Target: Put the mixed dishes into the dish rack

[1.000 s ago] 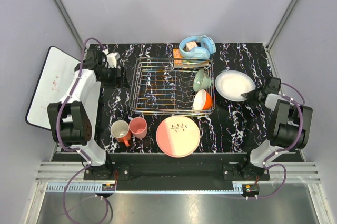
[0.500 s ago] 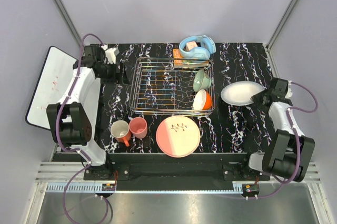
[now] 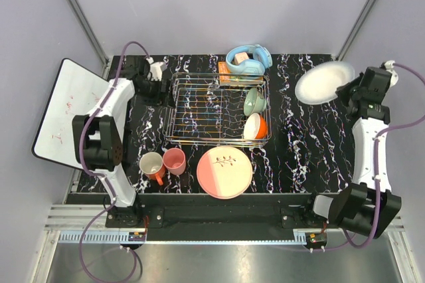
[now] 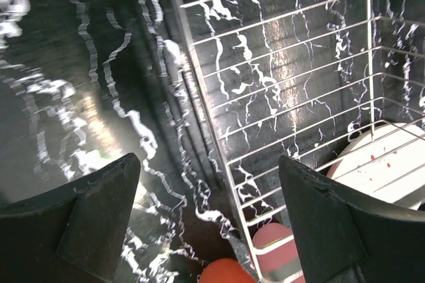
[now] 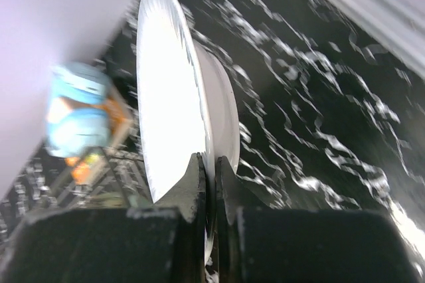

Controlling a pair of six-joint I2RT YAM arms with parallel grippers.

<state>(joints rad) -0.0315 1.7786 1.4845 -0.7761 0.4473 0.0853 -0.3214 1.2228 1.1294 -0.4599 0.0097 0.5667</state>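
The silver wire dish rack (image 3: 199, 107) stands mid-table. It holds the pale green bowl (image 3: 253, 101) and the orange-outside bowl (image 3: 255, 126) on edge at its right end. My right gripper (image 3: 346, 88) is shut on the rim of the white plate (image 3: 323, 82) and holds it tilted in the air at the far right. The wrist view shows the fingers pinching the plate (image 5: 166, 97) edge-on. My left gripper (image 3: 159, 87) is open and empty at the rack's far left corner, over the rack's left rim (image 4: 199, 97). The cream mug (image 3: 151, 165), salmon cup (image 3: 174, 161) and pink-and-cream plate (image 3: 224, 172) lie near the front.
Light blue headphones (image 3: 249, 60) sit on an orange box behind the rack. A white board (image 3: 63, 107) leans off the table's left edge. Grey walls close in the far side and both ends.
My right gripper has lifted the white plate off the table and carried it up and toward the far right, tilting it. My left gripper has moved to the rack's far left corner.
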